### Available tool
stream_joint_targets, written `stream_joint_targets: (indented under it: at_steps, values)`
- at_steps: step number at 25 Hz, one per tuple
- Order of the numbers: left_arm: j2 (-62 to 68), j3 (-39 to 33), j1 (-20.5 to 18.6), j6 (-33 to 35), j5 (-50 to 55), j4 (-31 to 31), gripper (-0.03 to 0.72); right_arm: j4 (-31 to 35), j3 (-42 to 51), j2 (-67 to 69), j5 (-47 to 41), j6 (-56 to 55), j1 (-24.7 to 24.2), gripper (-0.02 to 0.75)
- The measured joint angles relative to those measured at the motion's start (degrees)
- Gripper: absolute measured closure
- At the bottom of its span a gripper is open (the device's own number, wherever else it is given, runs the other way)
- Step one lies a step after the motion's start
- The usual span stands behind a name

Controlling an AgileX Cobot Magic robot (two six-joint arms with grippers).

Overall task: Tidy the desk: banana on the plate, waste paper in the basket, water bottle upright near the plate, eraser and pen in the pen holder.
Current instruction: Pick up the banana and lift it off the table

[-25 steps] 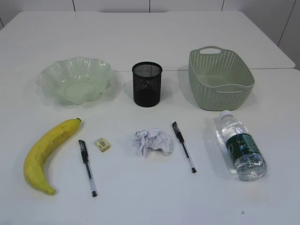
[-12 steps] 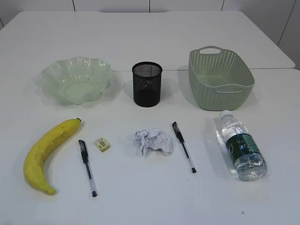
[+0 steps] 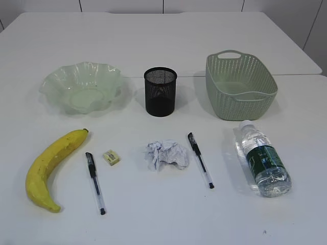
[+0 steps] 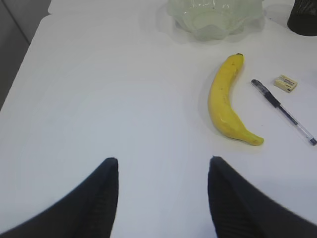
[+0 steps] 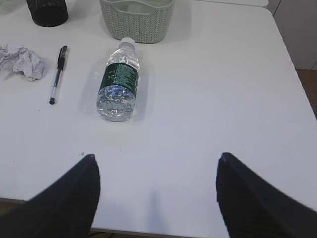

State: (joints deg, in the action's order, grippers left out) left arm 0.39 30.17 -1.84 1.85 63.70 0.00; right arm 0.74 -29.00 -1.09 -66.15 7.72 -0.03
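A yellow banana (image 3: pixel 49 167) lies at the front left, below the pale green wavy plate (image 3: pixel 83 87). Two pens lie flat: one (image 3: pixel 95 181) beside the banana, one (image 3: pixel 200 159) right of the crumpled waste paper (image 3: pixel 167 154). A small yellow eraser (image 3: pixel 111 157) sits between banana and paper. The water bottle (image 3: pixel 261 158) lies on its side in front of the green basket (image 3: pixel 239 85). The black mesh pen holder (image 3: pixel 160 91) stands in the middle. My left gripper (image 4: pixel 163 161) is open over bare table, near and left of the banana (image 4: pixel 226 100). My right gripper (image 5: pixel 157 157) is open near the table's front edge, short of the bottle (image 5: pixel 118 80).
The white table (image 3: pixel 168 41) extends far behind the containers. In the right wrist view the table's front edge (image 5: pixel 148 230) runs just under the fingers and its right edge (image 5: pixel 297 74) drops to the floor. Neither arm shows in the exterior view.
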Motion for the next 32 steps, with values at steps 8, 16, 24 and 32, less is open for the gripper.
stream_joint_targets:
  at_steps: [8,16,24,32]
  values:
    - [0.5,0.5,0.0,0.0,-2.3,-2.4,0.284,0.7,-0.4,0.0,1.7,-1.5,0.0,0.191]
    - [17.4,7.4,0.0,0.4,-8.6,-6.1,0.284,1.5,-5.6,9.1,4.3,-2.1,0.0,0.191]
    - [36.8,14.4,0.0,1.8,-16.4,-6.7,0.284,2.2,-11.7,21.8,8.2,-2.2,0.0,0.191]
    - [51.7,19.7,3.9,1.9,-14.9,-7.5,0.284,8.4,-15.2,29.6,8.5,-2.3,0.0,0.191]
